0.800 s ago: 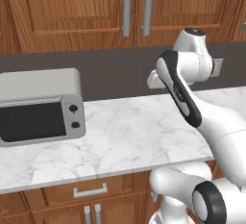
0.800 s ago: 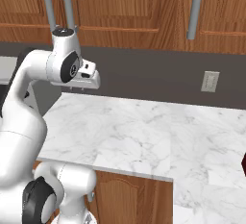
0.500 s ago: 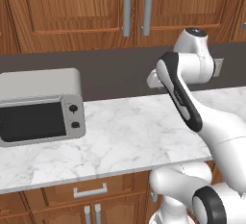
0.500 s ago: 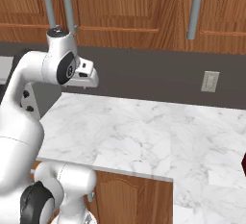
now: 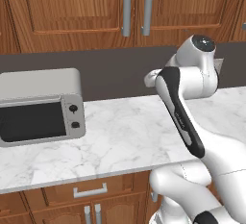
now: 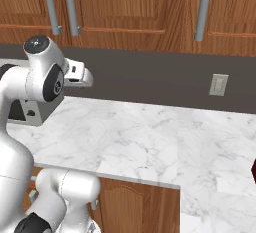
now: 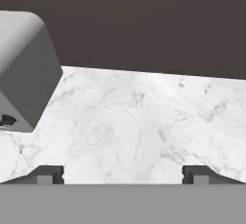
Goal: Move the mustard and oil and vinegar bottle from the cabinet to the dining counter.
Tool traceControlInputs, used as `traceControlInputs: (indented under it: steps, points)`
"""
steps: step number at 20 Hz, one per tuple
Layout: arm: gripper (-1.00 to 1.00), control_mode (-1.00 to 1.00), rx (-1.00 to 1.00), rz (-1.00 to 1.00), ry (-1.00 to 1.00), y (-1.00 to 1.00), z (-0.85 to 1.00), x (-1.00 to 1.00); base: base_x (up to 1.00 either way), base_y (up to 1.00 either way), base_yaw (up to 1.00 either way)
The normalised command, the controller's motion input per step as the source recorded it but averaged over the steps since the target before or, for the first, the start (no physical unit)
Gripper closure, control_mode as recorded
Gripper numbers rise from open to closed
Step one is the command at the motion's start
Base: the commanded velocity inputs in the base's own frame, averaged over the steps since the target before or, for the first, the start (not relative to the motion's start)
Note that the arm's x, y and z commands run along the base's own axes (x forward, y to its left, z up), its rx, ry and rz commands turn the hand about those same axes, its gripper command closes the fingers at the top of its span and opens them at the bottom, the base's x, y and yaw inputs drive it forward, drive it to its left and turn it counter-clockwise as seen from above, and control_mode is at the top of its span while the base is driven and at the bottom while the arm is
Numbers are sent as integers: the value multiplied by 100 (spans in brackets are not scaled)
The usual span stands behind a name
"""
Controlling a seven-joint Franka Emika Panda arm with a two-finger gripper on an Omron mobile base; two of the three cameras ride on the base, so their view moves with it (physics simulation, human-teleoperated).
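Note:
The cabinet (image 5: pixel 72 6) (image 6: pixel 130 2) hangs above the worktop with its panelled doors shut, so the mustard and the oil and vinegar bottle are hidden. The dining counter is out of view. My gripper (image 7: pixel 124 175) is open, its two fingertips (image 7: pixel 48 174) far apart with nothing between them. It hovers over the marble worktop, pointing toward the dark back wall. My hand (image 6: pixel 80 74) (image 5: pixel 153 76) sits well below the cabinet doors' grey bar handles (image 5: pixel 127 6).
A grey toaster oven (image 5: pixel 41 105) (image 7: pixel 24 69) stands on the left of the marble worktop (image 5: pixel 125 131) (image 6: pixel 150 137). A wall outlet (image 6: pixel 219 84) is on the dark backsplash. Low drawer cabinets (image 5: pixel 89 189) run under the worktop.
The arm's upper joints have drawn back slightly toward the base. The hand stays almost in place and the gripper stays open. The cabinet doors are unchanged.

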Motion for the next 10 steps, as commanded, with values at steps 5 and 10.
traceControlInputs:
  steps: [5, 10]
  points:
    - [-100, -100, 0, 0, -6, 15, 45, -7, 0, 0, 0]
    - [-100, -100, 0, 0, 0, 9, 50, -3, 0, 0, 0]
